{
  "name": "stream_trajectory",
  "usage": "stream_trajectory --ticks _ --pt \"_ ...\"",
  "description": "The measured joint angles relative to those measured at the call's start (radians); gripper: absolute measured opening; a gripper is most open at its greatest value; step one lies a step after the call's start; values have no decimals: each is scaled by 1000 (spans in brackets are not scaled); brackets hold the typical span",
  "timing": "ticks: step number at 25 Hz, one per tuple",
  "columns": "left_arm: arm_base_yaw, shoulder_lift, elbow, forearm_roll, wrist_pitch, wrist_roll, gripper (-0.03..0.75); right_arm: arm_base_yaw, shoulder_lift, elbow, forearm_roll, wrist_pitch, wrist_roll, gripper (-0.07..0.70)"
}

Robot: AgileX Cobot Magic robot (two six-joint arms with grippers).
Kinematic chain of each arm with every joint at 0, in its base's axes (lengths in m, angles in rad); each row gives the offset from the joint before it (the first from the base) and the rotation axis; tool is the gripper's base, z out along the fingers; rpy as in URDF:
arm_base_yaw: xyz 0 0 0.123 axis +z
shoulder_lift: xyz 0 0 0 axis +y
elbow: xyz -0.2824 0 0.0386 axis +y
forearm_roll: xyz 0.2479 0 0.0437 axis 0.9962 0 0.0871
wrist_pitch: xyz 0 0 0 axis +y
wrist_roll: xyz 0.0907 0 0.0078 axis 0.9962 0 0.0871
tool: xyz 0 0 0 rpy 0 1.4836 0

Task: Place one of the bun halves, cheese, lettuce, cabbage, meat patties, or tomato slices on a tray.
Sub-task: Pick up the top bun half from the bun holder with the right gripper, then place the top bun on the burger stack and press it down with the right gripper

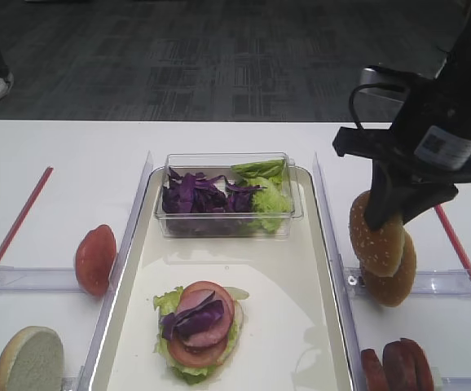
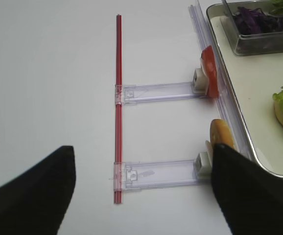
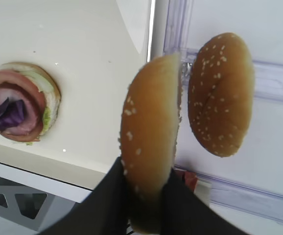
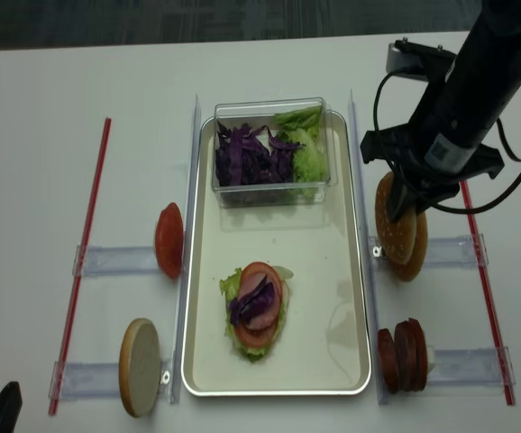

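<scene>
Right tool [image 3: 149, 196] clamped on sesame bun half [image 3: 151, 142] — second bun half [image 3: 221, 93] beside; left tool [image 2: 141, 188] spread wide

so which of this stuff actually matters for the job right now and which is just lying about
In play:
- right hand, shut on golden sesame-speckled bun top
- long cream-white tray
- half-built burger stack

Lying about:
- second sesame bun top
- pale cut-face bun half
- red tomato slice
- dark brown-red patties
- clear box of purple cabbage and lettuce
- red strips

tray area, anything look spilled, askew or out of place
Nothing stands out. The tray holds a tidy stack and the clear box of greens; nothing has spilled. The right gripper holds one bun top upright in its jaws.
</scene>
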Motion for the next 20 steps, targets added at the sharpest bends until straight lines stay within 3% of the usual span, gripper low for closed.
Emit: stream_trajectory --ticks 4,11,14,20 --pt "0 0 0 0 0 0 540 0 -49 40 56 -15 -28 169" --pt "0 0 0 0 0 0 540 0 -157 240 313 -138 -209 169" --pt "0 0 0 0 0 0 540 0 -176 310 439 -167 -307 169" --pt "0 0 0 0 0 0 540 0 -176 456 795 -187 -610 169"
